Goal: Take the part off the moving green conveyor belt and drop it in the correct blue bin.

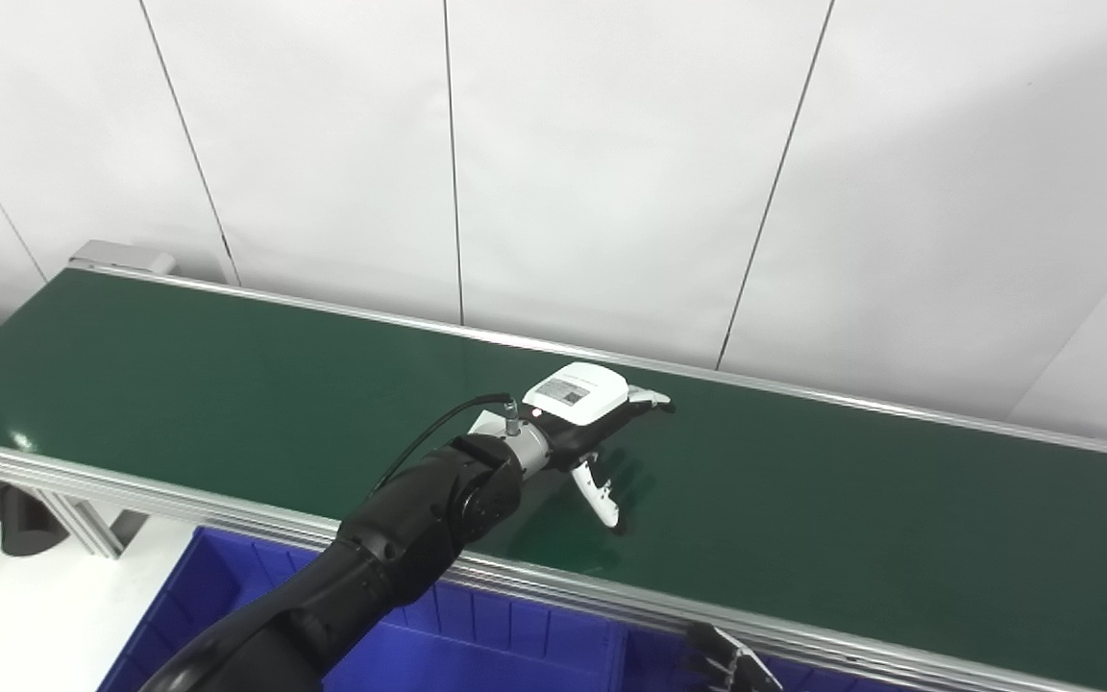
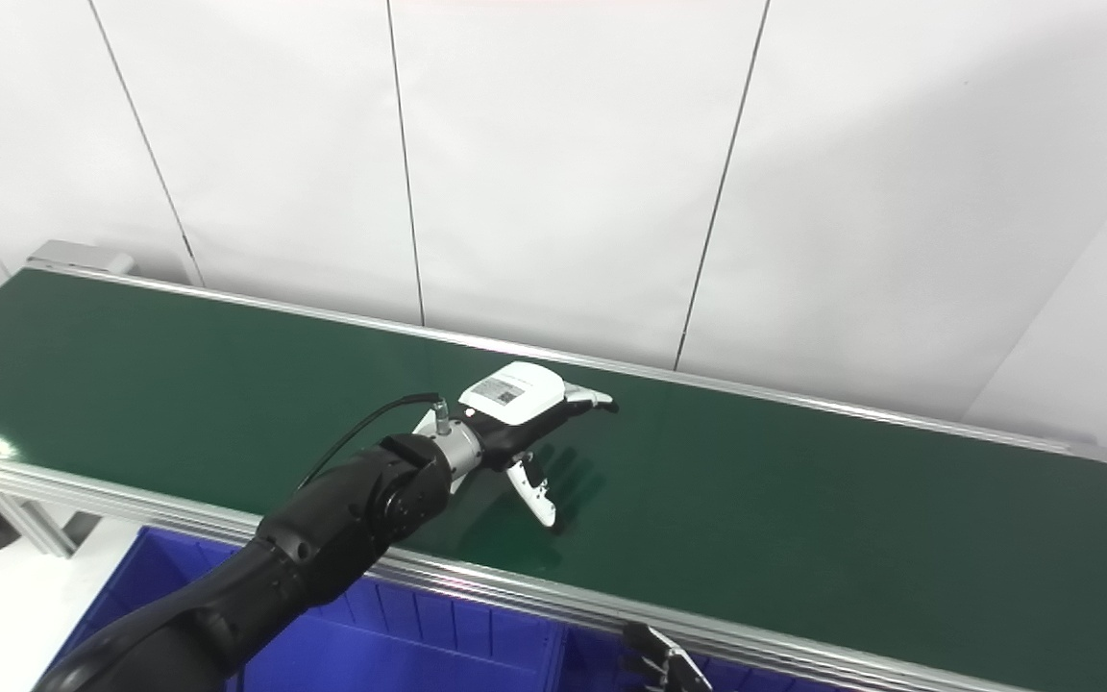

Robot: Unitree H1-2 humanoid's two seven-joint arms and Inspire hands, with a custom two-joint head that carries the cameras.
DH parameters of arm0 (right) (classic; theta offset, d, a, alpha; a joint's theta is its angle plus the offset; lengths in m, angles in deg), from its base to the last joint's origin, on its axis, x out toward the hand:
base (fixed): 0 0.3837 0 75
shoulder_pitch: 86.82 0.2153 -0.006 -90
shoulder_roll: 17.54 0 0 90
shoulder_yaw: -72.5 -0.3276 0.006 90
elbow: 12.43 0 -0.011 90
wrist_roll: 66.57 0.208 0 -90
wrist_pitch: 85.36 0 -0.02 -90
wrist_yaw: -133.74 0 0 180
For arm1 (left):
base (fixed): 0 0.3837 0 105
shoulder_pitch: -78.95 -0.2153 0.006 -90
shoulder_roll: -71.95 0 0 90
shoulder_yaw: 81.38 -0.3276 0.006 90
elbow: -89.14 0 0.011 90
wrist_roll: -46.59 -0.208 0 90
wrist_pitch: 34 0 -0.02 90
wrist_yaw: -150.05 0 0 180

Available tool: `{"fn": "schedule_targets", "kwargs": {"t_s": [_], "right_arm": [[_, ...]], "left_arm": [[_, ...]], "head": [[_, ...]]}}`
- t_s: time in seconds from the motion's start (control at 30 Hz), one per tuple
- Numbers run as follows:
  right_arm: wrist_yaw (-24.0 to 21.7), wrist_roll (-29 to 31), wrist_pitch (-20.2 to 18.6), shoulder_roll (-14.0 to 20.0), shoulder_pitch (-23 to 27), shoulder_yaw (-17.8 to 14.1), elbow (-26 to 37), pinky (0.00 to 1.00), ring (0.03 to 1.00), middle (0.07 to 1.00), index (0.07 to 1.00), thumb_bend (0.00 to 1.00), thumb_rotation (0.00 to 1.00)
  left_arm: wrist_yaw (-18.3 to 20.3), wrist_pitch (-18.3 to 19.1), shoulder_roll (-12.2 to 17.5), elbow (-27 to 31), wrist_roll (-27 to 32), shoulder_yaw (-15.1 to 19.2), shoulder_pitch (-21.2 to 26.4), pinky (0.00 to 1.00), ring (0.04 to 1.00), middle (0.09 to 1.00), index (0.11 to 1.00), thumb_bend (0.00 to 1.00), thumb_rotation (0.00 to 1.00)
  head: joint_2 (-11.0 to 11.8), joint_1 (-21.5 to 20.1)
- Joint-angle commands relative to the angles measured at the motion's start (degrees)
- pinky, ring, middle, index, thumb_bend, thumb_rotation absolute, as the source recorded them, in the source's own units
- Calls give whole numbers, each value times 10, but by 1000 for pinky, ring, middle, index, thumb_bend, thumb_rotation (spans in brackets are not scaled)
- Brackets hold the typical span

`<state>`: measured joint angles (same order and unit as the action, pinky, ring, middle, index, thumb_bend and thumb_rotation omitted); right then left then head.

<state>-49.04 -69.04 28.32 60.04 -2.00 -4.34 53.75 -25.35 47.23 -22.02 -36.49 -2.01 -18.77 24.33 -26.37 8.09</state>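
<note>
My left hand [image 1: 590, 423] reaches out over the middle of the green conveyor belt [image 1: 227, 384], just above its surface. Its fingers [image 1: 651, 399] stretch forward and its thumb [image 1: 600, 495] points down toward the belt, so the hand is open with nothing in it. I see no part anywhere on the visible belt. Only the dark fingertips of my right hand [image 1: 731, 663] show at the bottom edge, below the belt's near rail; its state is not visible. A blue bin [image 1: 477, 644] sits under the near rail, partly hidden by my left arm.
An aluminium rail [image 1: 179, 495] runs along the belt's near edge and another along the far edge [image 1: 803, 389]. A white panelled wall stands behind. The conveyor's frame legs [image 1: 83, 524] stand on a white floor at lower left. A divider [image 1: 623, 654] splits the blue bin.
</note>
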Motion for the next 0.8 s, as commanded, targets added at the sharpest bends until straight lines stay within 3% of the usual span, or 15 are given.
{"fn": "schedule_targets", "kwargs": {"t_s": [0.0,0.4,0.77], "right_arm": [[2,1,32,-8,8,5,18,662,775,897,791,886,240],[6,1,32,-9,10,8,15,672,775,893,793,889,236],[5,5,32,-12,6,10,21,681,784,899,802,891,233]], "left_arm": [[8,8,8,17,7,1,39,801,891,898,888,995,258],[137,37,29,74,38,-8,40,730,853,864,861,1000,261],[194,68,40,118,32,-18,39,724,837,860,868,987,260]], "head": [[-1,0],[-4,-3],[-9,-6]]}}
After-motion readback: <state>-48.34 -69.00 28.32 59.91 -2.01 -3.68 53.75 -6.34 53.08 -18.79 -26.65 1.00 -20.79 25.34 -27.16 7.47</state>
